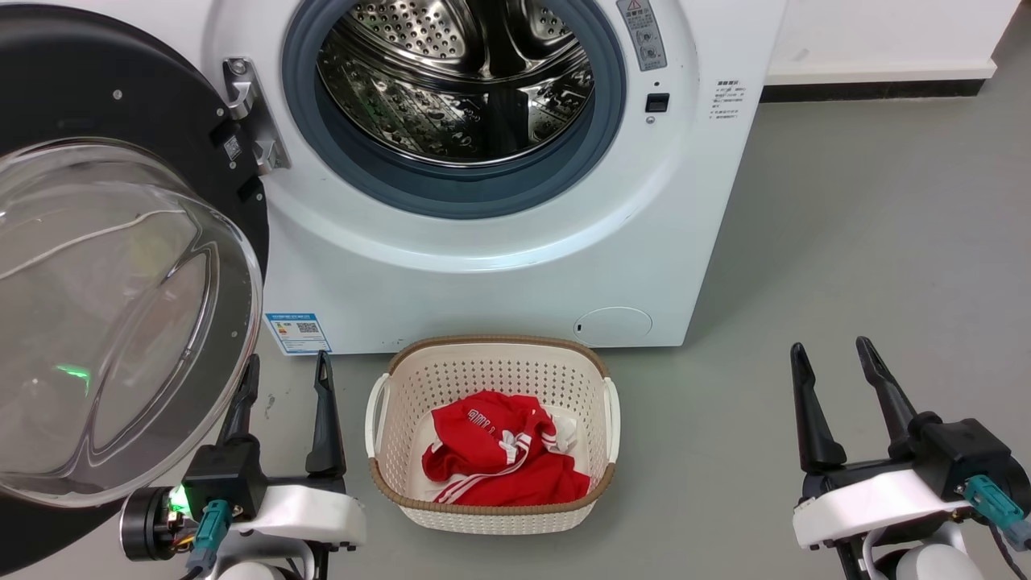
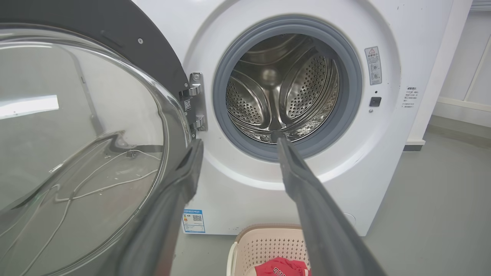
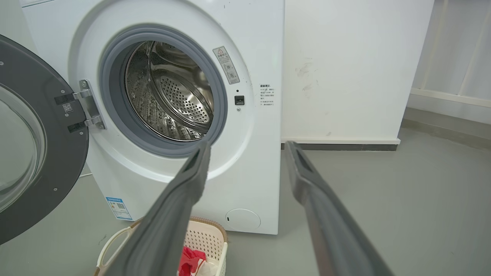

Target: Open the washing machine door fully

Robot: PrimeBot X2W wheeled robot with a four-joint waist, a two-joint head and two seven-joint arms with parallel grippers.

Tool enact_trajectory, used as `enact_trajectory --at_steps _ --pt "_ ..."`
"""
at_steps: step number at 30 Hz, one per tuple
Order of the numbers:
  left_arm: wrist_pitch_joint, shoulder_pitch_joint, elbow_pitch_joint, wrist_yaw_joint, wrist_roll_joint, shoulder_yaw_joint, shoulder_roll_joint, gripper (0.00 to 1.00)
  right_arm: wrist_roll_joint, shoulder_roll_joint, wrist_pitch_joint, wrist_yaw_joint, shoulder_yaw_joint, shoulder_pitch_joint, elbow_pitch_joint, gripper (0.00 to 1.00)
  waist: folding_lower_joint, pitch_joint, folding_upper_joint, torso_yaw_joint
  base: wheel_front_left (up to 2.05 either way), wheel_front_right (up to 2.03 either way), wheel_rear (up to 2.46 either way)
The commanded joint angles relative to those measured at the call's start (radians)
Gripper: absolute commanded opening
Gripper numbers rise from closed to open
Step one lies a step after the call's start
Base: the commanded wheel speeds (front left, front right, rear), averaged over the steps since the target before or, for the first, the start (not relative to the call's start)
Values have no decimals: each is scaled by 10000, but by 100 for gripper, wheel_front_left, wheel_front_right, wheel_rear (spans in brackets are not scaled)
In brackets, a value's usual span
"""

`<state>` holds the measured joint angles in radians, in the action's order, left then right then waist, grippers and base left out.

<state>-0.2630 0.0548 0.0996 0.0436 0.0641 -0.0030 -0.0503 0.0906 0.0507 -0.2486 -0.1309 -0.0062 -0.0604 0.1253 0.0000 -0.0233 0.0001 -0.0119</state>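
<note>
Because the washing machine door (image 1: 105, 282) is a rigid, probably heavy disc with a slick face and a breakable glass bowl (image 2: 76, 134), push it at the rim opposite the hinge (image 1: 246, 113), not the glass; it hangs swung wide off the left edge of the machine front (image 1: 483, 290). Left gripper (image 1: 287, 361) and right gripper (image 1: 830, 346) stand spread, holding nothing. Left wrist view puts one left finger (image 2: 188, 172) just beside the door rim, contact unconfirmed; right wrist view shows the hinge side standing clear of the machine front.
</note>
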Motion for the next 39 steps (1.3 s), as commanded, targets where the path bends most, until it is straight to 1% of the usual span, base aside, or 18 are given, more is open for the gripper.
enact_trajectory --at_steps 1,19,20,23,27,39 --pt "-26 -72 20 -67 -71 14 -3 100 82 -7 -7 3 -18 56 9 100 0 1 -1 28 0 0 0" --pt "-26 -100 2 -160 -93 2 -1 100 265 -7 -64 3 -2 112 144 100 0 27 -1 40 0 0 0" --pt "1 -29 17 -175 -68 16 -2 0 233 0 -19 0 -2 9 132 0 0 28 -1 40 0 0 0" --pt "77 -140 312 -184 12 52 11 0 310 -2 20 -2 -6 106 374 0 0 29 -1 40 0 0 0" --pt "379 2 488 -273 862 218 10 0 1176 -2 228 -2 -67 58 430 0 0 36 -1 43 0 0 0" --pt "871 35 556 -515 3284 299 8 0 3471 -2 782 -1 -234 -38 534 0 0 52 -1 51 0 0 0"
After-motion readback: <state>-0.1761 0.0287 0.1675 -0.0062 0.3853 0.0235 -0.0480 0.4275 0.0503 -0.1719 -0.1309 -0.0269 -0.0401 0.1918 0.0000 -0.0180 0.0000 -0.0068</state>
